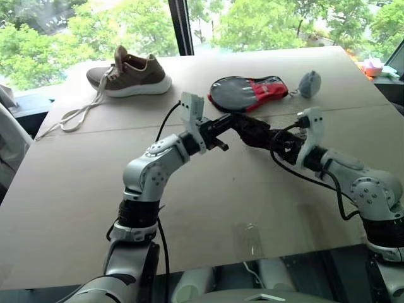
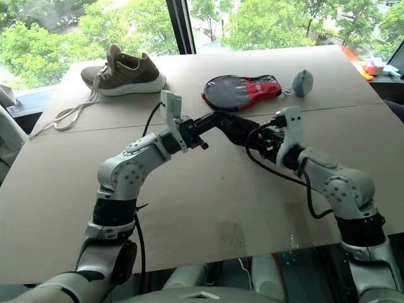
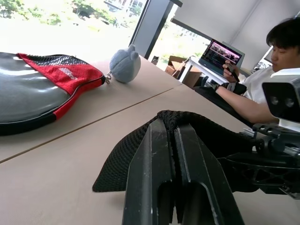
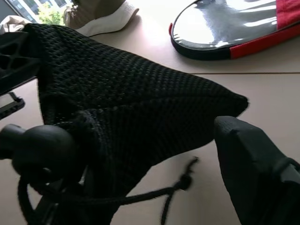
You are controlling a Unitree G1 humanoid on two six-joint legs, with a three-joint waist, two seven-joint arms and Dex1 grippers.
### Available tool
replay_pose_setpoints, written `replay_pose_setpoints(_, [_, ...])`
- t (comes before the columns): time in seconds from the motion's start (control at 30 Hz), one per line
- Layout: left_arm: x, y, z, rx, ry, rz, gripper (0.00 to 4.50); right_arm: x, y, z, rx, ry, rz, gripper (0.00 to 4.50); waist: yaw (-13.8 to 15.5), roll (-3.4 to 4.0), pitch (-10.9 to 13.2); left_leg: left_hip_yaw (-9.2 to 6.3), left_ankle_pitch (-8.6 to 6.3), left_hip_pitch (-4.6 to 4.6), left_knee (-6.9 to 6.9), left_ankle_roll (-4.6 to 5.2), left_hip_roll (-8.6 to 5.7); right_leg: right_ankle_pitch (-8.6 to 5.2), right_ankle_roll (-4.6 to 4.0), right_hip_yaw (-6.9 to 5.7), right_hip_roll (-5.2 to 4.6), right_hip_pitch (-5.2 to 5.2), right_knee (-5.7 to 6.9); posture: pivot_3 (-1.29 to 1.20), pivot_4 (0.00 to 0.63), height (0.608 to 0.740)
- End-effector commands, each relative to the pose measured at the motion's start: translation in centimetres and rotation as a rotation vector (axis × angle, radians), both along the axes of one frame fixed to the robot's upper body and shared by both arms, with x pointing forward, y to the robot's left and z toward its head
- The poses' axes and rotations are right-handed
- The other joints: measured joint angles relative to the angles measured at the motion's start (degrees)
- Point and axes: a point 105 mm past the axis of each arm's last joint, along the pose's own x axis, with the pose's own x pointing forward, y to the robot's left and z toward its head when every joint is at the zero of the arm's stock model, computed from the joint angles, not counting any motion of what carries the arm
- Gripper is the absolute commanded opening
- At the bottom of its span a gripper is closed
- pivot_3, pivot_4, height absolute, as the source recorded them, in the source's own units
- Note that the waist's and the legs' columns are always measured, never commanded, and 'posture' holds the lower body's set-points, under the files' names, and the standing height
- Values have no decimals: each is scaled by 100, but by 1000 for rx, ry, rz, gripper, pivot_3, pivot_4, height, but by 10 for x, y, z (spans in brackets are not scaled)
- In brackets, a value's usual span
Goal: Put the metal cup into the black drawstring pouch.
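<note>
In the left eye view, we see the black drawstring pouch [image 1: 252, 131] stretched between our left gripper [image 1: 222, 130] and right gripper [image 1: 287, 146]. In the left wrist view, our fingers [image 3: 154, 159] pinch the pouch's edge tight. In the right wrist view, our fingers [image 4: 253, 164] stand parted beside the pouch's mouth, its cord [image 4: 140, 194] dangling beneath.

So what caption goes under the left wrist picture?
Left gripper shut on the black drawstring pouch above the table, paddle case behind.
</note>
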Motion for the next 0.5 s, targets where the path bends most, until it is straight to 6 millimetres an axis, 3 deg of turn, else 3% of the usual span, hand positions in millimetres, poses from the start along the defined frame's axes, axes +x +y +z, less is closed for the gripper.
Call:
replay_pose_setpoints(0.03, [0, 4, 17, -9, -85, 20, 0, -12, 2, 13, 15, -56, 61, 1699, 10, -1, 1, 0, 0, -2, 2, 0, 0, 0, 0, 1, 0, 0, -1, 0, 150, 740])
replay_pose_setpoints(0.1, [-1, 3, 16, 3, -90, 13, 0, -23, 4, 18, 24, -66, 123, 1699, 25, -2, 1, -2, 0, -4, 4, 0, 0, 0, 0, 1, -1, 0, -2, 0, 150, 740])
replay_pose_setpoints(0.2, [-2, 0, 15, 19, -99, -1, 0, -24, 4, 23, 18, -86, 128, 1699, 29, -2, 1, -2, 0, -4, 8, 1, 0, 0, 0, -1, -1, 0, -1, 0, 150, 740])
replay_pose_setpoints(0.33, [-6, -5, 16, 26, -115, -24, 0, -21, 5, 24, 5, -100, 115, 2859, 44, -3, 2, -2, 0, -4, 15, 0, 0, 1, 0, -1, -1, 1, 8, 0, 150, 740])
replay_pose_setpoints(0.4, [-6, -6, 17, 25, -118, -25, 0, -22, 6, 24, 5, -100, 119, 3792, 59, -3, 2, -3, 0, -4, 16, 0, 0, 0, 0, 0, -1, 1, 9, 0, 150, 740])
replay_pose_setpoints(0.5, [-5, -3, 17, 27, -121, -14, 0, -29, 3, 23, -20, -96, 152, 3792, 82, -3, 2, -3, 0, -5, 17, 0, 0, 1, 0, 0, -1, 1, 7, 0, 150, 740])
